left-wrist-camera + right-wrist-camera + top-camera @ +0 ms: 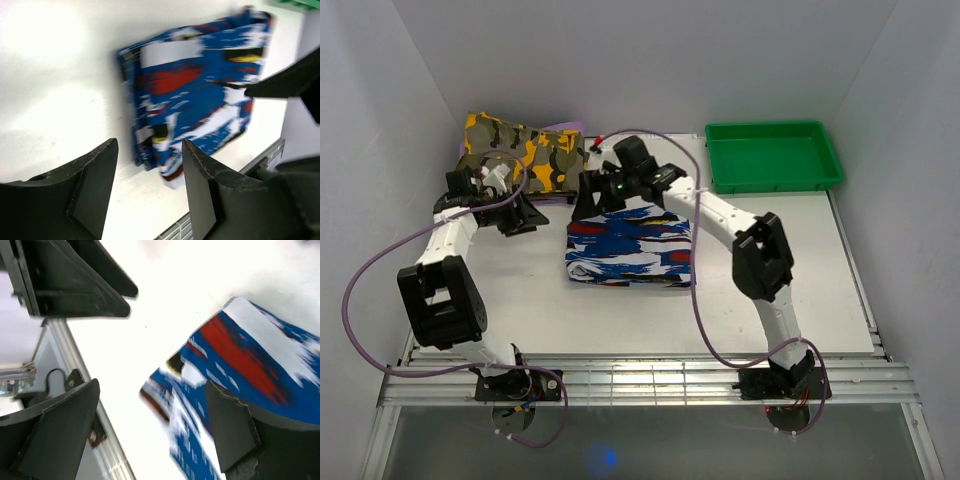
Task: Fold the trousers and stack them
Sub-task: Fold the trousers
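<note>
Top external: trousers (pixel 630 247) folded (on table (pixel 790 300)).

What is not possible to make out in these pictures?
Top view: the far edge of the folded trousers is hidden under the right gripper.
Top view: the near edge of the camouflage garment is covered by the left gripper.
Both wrist views: motion blur smears the trousers' print and folds.
Left wrist view: the green tray is cut off by the top edge.

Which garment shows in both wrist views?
The blue streaked trousers, folded at centre; the camouflage garment, back left, shows only in the top view.
</note>
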{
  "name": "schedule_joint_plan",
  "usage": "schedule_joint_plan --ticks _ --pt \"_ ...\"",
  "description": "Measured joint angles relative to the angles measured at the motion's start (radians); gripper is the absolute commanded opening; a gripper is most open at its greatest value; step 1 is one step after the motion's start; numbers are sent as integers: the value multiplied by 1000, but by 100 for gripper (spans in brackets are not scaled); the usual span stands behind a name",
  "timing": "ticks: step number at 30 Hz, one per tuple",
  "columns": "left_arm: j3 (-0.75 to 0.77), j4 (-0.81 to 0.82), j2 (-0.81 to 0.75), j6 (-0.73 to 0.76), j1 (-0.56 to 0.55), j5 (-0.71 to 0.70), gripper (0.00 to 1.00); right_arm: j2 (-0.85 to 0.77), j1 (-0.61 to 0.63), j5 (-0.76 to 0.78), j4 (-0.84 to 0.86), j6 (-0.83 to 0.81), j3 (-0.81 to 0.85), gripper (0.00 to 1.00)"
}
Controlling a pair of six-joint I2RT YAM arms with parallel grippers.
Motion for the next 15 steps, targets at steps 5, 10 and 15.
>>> schedule_joint_plan --ticks 5,10,15 --pt "106 -10 -101 96 -74 179 56 -304 -144 -102 -1 -117 -208 90" --pt "64 49 -106 42 -285 314 50 -542 -322 -264 -9 -216 -494 90" --pt "-155 157 -72 -107 -364 366 44 -550 -349 -381 -8 -246 -792 91"
